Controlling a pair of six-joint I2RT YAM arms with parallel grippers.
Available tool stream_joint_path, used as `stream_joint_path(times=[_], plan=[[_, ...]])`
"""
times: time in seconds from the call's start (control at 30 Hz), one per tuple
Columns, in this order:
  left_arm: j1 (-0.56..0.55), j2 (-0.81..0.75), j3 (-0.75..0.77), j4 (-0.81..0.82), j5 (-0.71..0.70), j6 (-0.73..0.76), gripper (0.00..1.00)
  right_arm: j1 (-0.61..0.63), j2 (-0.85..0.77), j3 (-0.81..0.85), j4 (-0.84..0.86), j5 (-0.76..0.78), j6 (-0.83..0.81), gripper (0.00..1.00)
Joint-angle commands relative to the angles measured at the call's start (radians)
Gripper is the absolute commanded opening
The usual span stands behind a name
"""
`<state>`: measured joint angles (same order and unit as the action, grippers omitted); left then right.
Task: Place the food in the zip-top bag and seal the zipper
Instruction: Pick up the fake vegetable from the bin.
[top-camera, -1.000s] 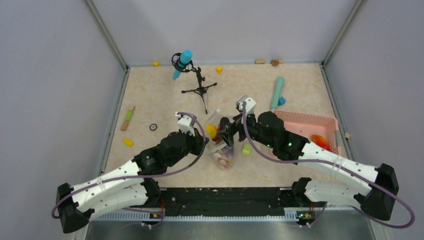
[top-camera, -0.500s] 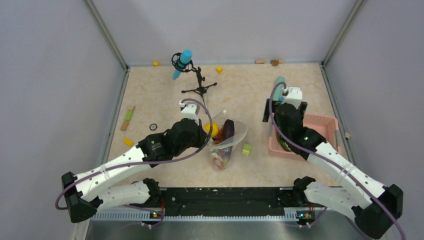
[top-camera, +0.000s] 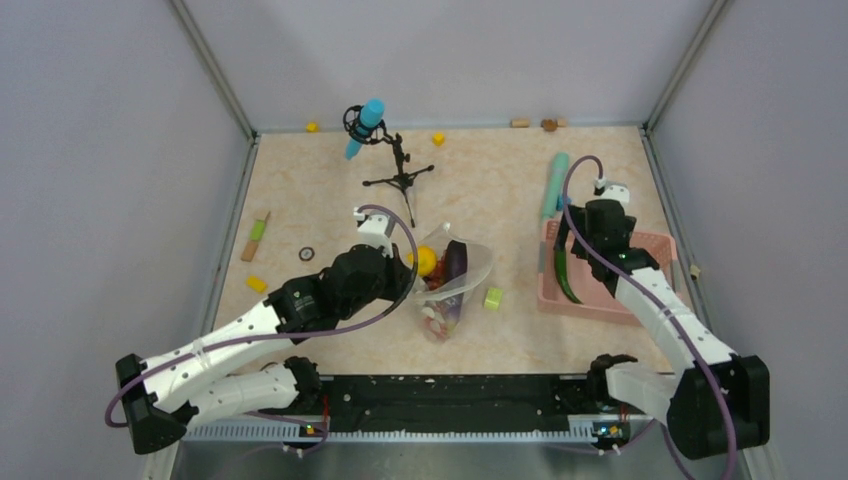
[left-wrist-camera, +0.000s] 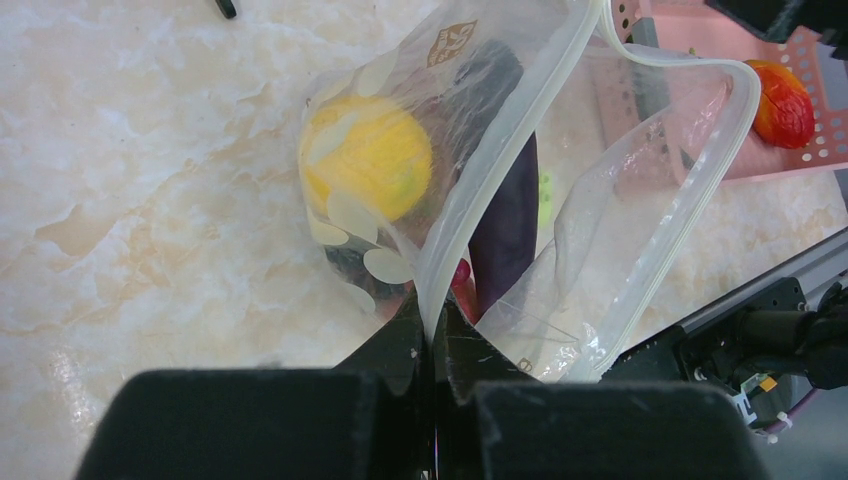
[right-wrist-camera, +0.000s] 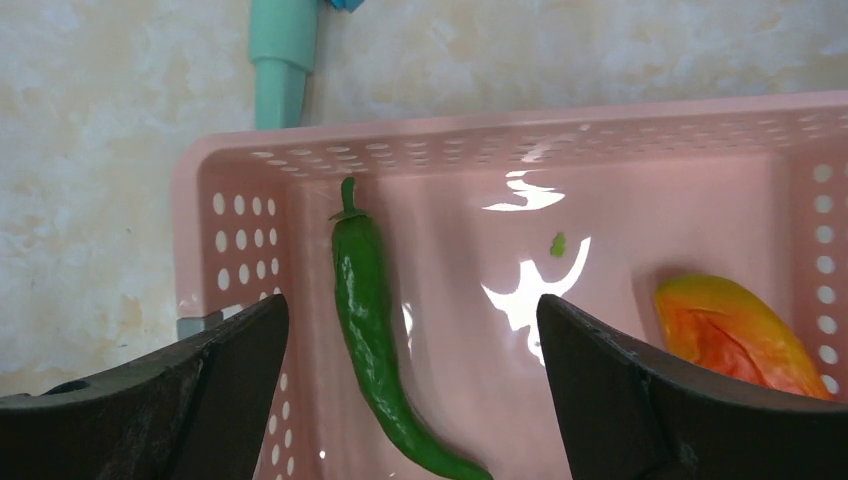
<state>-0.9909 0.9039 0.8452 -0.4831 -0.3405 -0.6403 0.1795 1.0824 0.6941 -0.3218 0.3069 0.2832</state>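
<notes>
From above, the left gripper (top-camera: 411, 273) sits at the near-left edge of the zip-top bag (top-camera: 462, 290), mid-table. The right gripper (top-camera: 586, 240) hangs over the pink basket (top-camera: 655, 240).

In the left wrist view, the jaws are pinched tight on the zipper (left-wrist-camera: 520, 110). Inside the bag lie a lemon (left-wrist-camera: 367, 155) and a dark purple piece (left-wrist-camera: 505, 225), an eggplant.

In the right wrist view, the jaws are spread wide and hold nothing. Below them, a green pepper (right-wrist-camera: 375, 330) and an orange-red piece (right-wrist-camera: 735, 335) lie in the basket.
</notes>
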Motion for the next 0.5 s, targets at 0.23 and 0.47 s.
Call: stream_joint_path(times=[0.23,0.47], plan=[[0.001,-0.049,-0.052,0.096,0.016,0.025,0.0,-0.037,0.324,0.074,0.081,-0.246,-0.005,0.71],[0.0,-0.062,-0.075,0.123,0.037,0.033,0.0,-0.038,0.442,0.109,0.059,-0.226,0.008,0.44]])
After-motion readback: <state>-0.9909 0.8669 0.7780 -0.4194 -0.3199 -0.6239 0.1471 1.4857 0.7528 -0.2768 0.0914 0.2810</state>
